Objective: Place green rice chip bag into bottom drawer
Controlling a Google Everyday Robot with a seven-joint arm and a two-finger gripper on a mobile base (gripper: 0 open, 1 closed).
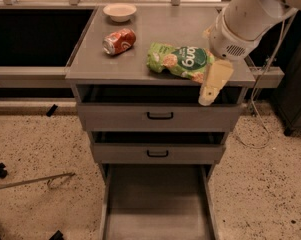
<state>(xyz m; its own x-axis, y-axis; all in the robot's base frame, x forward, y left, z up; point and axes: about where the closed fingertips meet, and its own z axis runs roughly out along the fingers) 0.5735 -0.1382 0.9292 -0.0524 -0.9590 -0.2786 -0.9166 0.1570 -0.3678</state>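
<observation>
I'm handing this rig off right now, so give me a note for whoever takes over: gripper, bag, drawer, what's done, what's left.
Gripper: hangs at the front right edge of the cabinet top, by the right end of the green rice chip bag; whether they touch is unclear.
Bag: lying on the cabinet top, right of the soda can, not lifted.
Bottom drawer: pulled open, bag not in it.
Done: drawer is open.
Left: grasp the bag, lower it into the bottom drawer, release.
</observation>
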